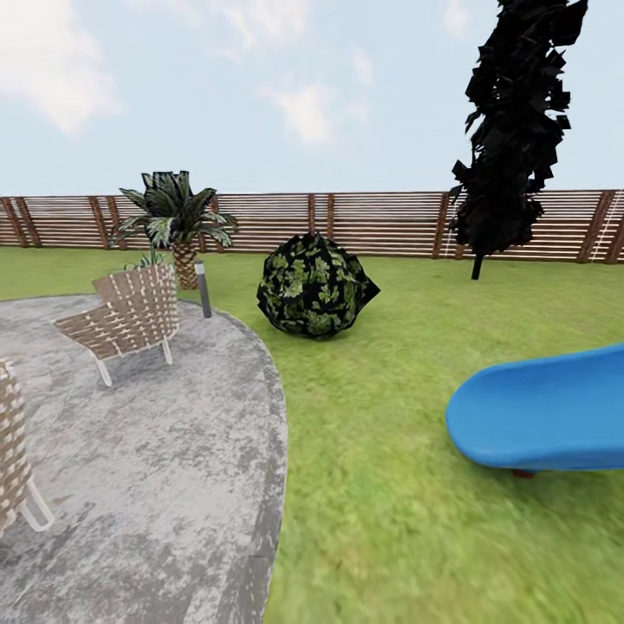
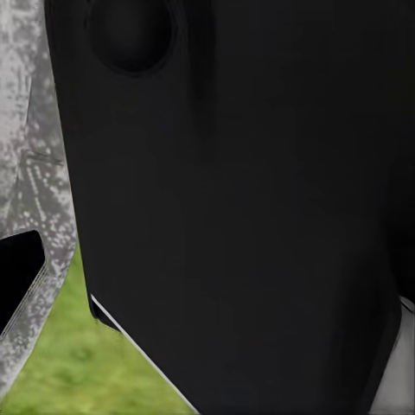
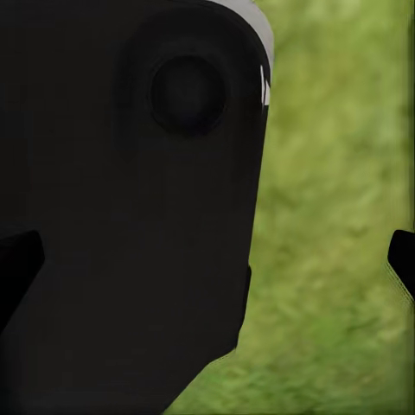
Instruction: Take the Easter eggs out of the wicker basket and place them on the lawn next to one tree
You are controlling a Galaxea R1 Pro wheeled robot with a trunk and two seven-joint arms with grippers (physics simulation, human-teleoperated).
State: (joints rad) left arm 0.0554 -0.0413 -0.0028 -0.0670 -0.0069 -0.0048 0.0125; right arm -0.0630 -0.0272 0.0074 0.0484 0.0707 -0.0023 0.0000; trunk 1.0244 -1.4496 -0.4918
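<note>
across the lawn (image 1: 390, 485) sit a blue slide (image 1: 542, 416) and round bush (image 1: 316, 286), and on the patio wicker chairs (image 1: 130, 316); whether either pincer is open or closed, i cannot tell.

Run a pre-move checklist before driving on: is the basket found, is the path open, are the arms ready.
1. Wicker basket located: not ok; it is not among the things ahead in the head view.
2. Eggs located: not ok, same reason.
3. Lawn straight ahead drivable: ok, open grass runs between the grey paved patio and the blue slide.
4. Obstacles noted: ok; round dark bush, woven chair and slide stand apart from that strip.
5. Grey-trunked target tree chosen: not ok; ahead stand a short palm and a dark conifer.
6. Fingers open or shut: cannot tell; dark robot body blocks both wrist views.
</note>
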